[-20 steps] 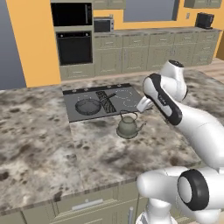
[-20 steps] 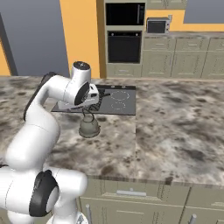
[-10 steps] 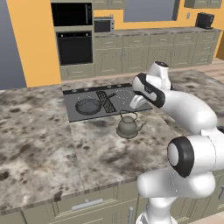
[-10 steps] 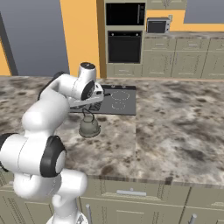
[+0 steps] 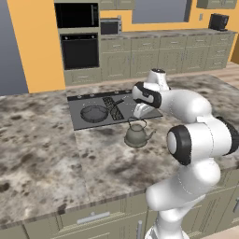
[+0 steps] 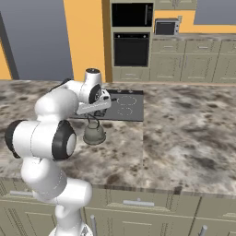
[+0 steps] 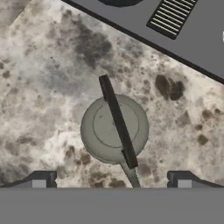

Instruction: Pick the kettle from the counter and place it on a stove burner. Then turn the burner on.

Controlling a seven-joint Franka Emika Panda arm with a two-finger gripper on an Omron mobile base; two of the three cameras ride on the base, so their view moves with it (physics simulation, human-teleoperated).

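The kettle [image 5: 137,135] sits on the bench [image 5: 56,158] just in front of the cooktop [image 5: 112,108], and the end effector [image 7: 111,180] hangs over it wide open, holding nothing, so grabbing, moving to a stove burner [image 6: 126,99] and turning it on are all left.

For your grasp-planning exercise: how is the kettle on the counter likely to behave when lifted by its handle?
The kettle looks rigid, so it should not flex. Its thin arched handle crosses the lid, so the body may swing once lifted. The squat, wide base suggests it will not tip easily on the counter.
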